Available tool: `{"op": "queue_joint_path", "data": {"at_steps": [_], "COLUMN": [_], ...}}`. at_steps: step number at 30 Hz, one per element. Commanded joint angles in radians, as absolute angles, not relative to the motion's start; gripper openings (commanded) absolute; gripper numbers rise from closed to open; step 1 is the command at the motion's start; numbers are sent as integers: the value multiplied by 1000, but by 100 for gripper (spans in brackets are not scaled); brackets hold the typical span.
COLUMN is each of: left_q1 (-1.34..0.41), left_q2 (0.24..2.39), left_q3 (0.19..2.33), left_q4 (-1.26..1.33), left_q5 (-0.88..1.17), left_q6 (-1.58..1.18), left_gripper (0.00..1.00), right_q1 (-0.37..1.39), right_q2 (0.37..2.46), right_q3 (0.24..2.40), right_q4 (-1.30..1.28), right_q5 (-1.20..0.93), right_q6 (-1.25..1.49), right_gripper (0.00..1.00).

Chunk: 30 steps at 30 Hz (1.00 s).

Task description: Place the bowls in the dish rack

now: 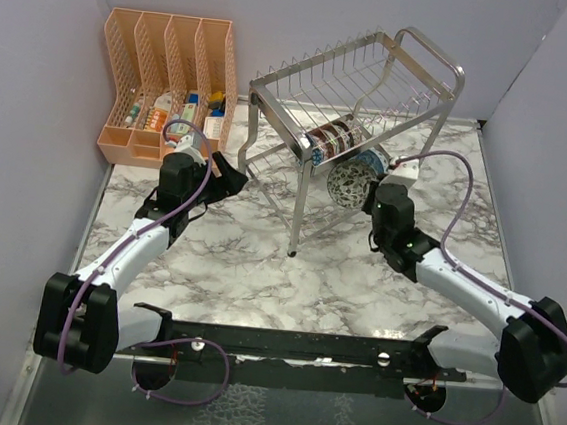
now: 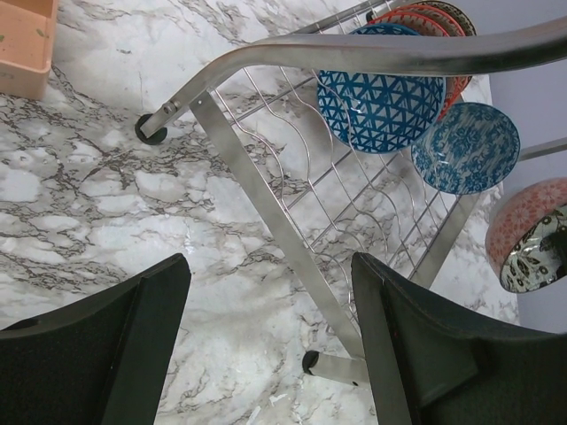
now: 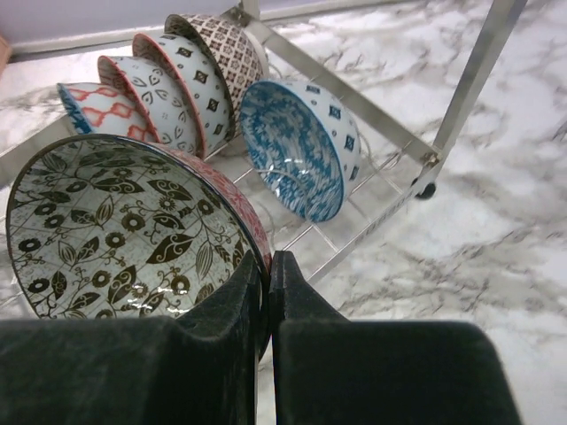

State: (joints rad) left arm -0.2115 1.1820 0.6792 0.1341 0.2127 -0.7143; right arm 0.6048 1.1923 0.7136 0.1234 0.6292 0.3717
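Right pincer (image 3: 267,266): fingers together, clamped on the near rim of a held bowl (image 3: 124,230), which is pink-red outside with a black leaf-and-flower print on white inside. The bowl is tipped on edge with its open face toward the wrist. It sits just left of the fingers, at the lower tier of the dish rack (image 3: 483,62). Whether it touches the wires: cannot tell.

Ahead of this pincer, on the same tier, a row of four bowls (image 3: 177,88) stands on edge, each close against the next. Ahead and slightly right, a blue bowl (image 3: 297,150) stands just beside the row, also on edge.

Left pincer (image 2: 270,266): fingers wide apart, nothing between them, over the marbled counter (image 2: 106,195). The rack's lower rail crosses just ahead of it, and the racked bowls lie ahead and to its right. The orange organiser (image 1: 167,71) stands beyond this pincer, at the back of the counter.
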Motion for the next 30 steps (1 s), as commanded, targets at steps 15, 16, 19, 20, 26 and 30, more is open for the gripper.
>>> {"op": "queue_joint_path", "data": {"at_steps": [15,16,19,20,26,30], "left_q1": [-209,-209,-210,-210,-209,-210], "left_q2": [1200,1200,1199,1200,1198,1198], "left_q3": [710,709,709,709,700,696], "left_q4": [124,124,126,128,133,136], "left_q5": [183,183,185,187,187,187], "left_q6": [-688,-688,-689,-688,-688,-690], "left_gripper": [76,76,76,76,76,76], "right_q1": [668,668,669,670,672,676], "right_q2": [1429,1447,1498,1514,1615,1689], "right_q3": [612,606,595,595,605,603], "right_q4": [1059,1100,1233,1248,1322,1413], "right_q5": [754,763,775,774,779,804], "right_q6": [-373,-401,-469,-479,-515,-573], "right_gripper": [1,1,1,1,1,1]}}
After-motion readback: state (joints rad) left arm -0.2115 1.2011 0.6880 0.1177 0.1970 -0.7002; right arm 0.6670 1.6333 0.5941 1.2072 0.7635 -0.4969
